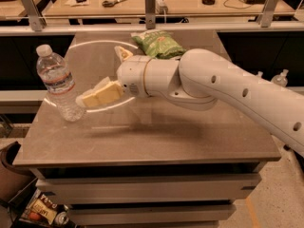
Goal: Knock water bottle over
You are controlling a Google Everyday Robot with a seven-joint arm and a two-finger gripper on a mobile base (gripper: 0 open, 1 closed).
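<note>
The water bottle [58, 82] is clear ribbed plastic with a white cap and a white-red-blue label. It stands at the left of the brown table [152, 137] and leans with its cap to the left. My gripper [84, 101] has cream fingers, held wide open and empty. It reaches in from the right on a white arm. Its tips are close to the lower part of the bottle, just below the label.
A green chip bag [157, 44] lies at the back of the table behind my arm. A small clear pump-top bottle [280, 78] stands off the table to the right. A desk with scissors [114, 2] runs behind. A bin with snacks [42, 210] sits on the floor at lower left.
</note>
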